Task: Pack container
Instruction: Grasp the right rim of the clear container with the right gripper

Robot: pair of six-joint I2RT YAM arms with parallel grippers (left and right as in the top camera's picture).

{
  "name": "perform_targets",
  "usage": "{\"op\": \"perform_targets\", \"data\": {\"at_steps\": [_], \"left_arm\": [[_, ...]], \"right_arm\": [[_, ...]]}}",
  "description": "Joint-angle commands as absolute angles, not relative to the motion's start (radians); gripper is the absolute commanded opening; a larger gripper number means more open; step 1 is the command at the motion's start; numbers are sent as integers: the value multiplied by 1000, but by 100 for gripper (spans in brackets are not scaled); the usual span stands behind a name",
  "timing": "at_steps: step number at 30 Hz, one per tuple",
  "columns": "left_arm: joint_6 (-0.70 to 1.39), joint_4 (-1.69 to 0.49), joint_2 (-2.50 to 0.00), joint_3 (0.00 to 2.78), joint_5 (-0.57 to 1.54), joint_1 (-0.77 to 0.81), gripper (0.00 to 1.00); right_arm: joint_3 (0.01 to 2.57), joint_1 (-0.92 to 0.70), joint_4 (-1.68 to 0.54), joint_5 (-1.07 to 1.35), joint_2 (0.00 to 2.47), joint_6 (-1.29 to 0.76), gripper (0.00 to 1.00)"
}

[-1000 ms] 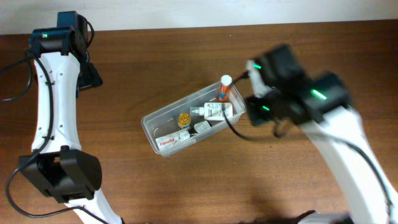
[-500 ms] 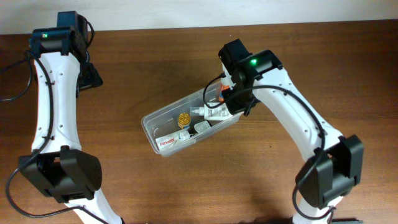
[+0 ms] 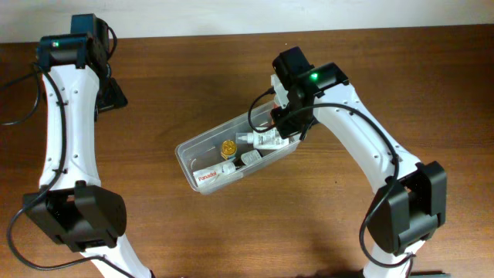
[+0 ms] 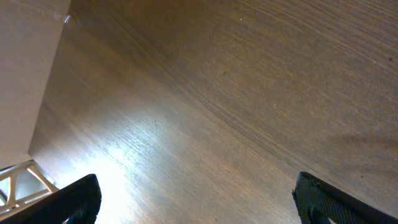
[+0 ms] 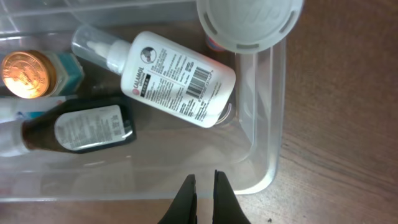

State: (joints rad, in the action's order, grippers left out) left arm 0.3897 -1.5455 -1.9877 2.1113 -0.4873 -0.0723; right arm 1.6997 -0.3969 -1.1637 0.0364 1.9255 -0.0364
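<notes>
The clear plastic container (image 3: 202, 137) lies slantwise in mid-table and holds several small items: a white spray bottle (image 3: 266, 137), a gold-capped bottle (image 3: 228, 147) and a flat white box (image 3: 207, 177). My right gripper (image 3: 281, 128) hovers over the container's right end. In the right wrist view its fingers (image 5: 204, 177) are closed to a thin gap with nothing between them, above the container's near wall (image 5: 273, 124). The white bottle (image 5: 177, 78), a dark bottle (image 5: 81, 127) and a white-capped tube (image 5: 249, 22) lie below. My left gripper (image 3: 108, 93) is wide open and empty (image 4: 199, 199), far left.
The brown wooden table (image 3: 231, 232) surrounds the container. The table's back edge and a pale wall run along the top of the overhead view. The left arm stretches down the left side, and the right arm arches in from the lower right.
My right arm has swung in from the right and now sits over the container's right end. The left arm and the container have not moved.
</notes>
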Motion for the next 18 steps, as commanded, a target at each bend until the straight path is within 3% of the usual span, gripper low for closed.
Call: {"op": "perform_targets", "data": {"at_steps": [1,18], "left_arm": [[396,-1546,-1981,2114,-501,-72,99],[396,-1546,-1981,2114,-501,-72,99]], "right_arm": [[1636,-378,-1132,49,1933,-7,4],[1560,-327,-1182,146,1932,19,4]]}}
